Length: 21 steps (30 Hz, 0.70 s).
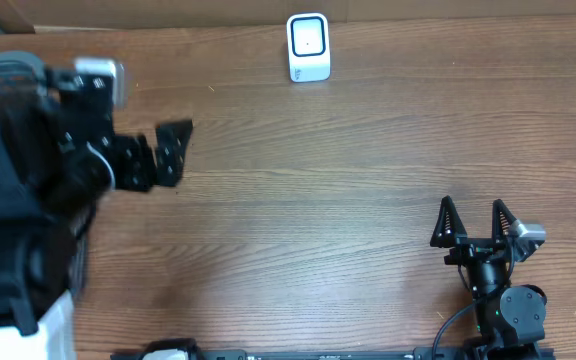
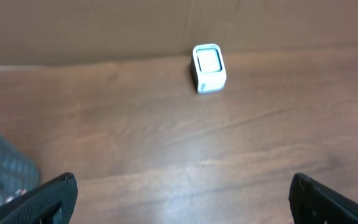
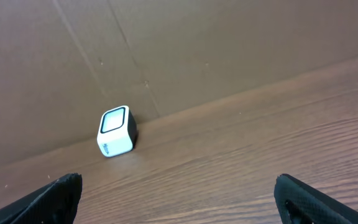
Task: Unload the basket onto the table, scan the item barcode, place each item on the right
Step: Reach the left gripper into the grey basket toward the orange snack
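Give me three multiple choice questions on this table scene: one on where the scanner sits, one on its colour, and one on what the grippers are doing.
1. Where does the scanner stand?
A. In the middle of the table.
B. At the far edge of the table, by the cardboard wall.
C. At the near edge.

2. What colour is its body?
A. White.
B. Red.
C. Green.

3. How are the left gripper and right gripper?
A. Both shut on the scanner.
B. One shut, one open.
C. Both open and empty.

Answers:
1 B: the overhead view shows it close to the wall.
2 A: all three views show a white casing.
3 C: both have their fingers spread with nothing between them.
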Tool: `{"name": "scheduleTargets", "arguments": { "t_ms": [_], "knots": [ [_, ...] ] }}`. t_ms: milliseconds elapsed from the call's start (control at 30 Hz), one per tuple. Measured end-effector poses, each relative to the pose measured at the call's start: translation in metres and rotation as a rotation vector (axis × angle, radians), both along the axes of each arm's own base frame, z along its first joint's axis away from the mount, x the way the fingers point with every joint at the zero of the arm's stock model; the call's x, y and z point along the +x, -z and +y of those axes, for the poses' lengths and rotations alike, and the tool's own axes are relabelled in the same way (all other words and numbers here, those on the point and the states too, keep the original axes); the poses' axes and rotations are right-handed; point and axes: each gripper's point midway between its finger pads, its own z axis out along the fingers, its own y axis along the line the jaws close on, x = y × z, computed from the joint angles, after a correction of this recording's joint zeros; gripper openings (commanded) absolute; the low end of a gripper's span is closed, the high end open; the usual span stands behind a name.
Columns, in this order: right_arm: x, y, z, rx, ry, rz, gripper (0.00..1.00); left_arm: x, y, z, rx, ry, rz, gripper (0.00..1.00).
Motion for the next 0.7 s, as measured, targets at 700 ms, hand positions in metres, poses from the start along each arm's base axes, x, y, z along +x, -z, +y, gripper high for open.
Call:
{"name": "scheduleTargets", "arguments": {
  "t_ms": [700],
  "knots": [
    [0.000,0.000,0.000,-0.001,0.000,0.001,1.00,-0.010,-0.001,0.231,0.032,-0.889,0.017,1.00]
  ]
}}
